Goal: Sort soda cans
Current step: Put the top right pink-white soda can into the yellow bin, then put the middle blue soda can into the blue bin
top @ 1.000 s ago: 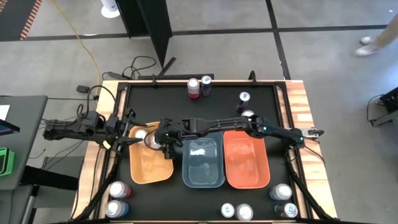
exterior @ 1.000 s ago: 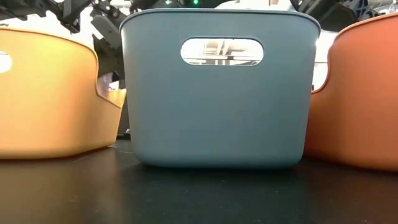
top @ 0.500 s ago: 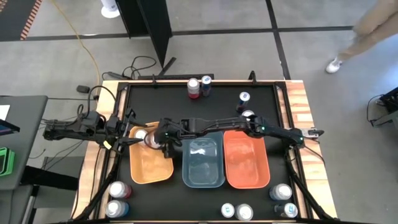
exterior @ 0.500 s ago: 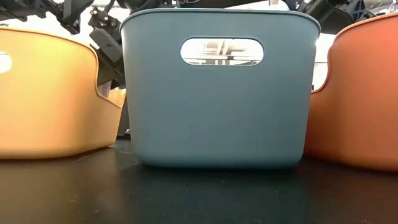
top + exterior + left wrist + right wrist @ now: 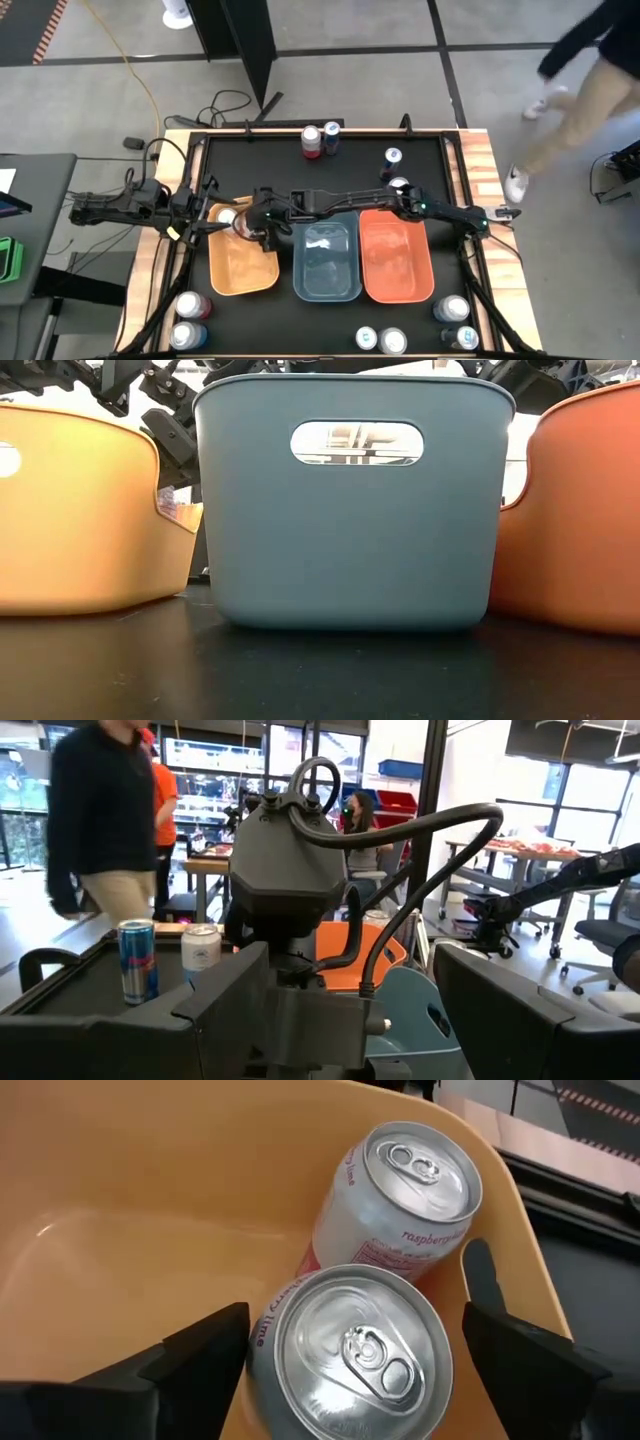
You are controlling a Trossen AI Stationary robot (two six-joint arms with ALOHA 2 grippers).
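Black surface (image 5: pixel 360 150) carries three bins. Right claw (image 5: pixel 345 1380), spread, straddles a can (image 5: pixel 345 1355) in the orange bin (image 5: pixel 120 1210); lifting carelessly could tip it onto its neighbour (image 5: pixel 405 1190). Left claw (image 5: pixel 205 222) waits spread nearby.

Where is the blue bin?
From above, the blue bin sits mid-table between the orange bin on the left and the red-orange bin on the right.
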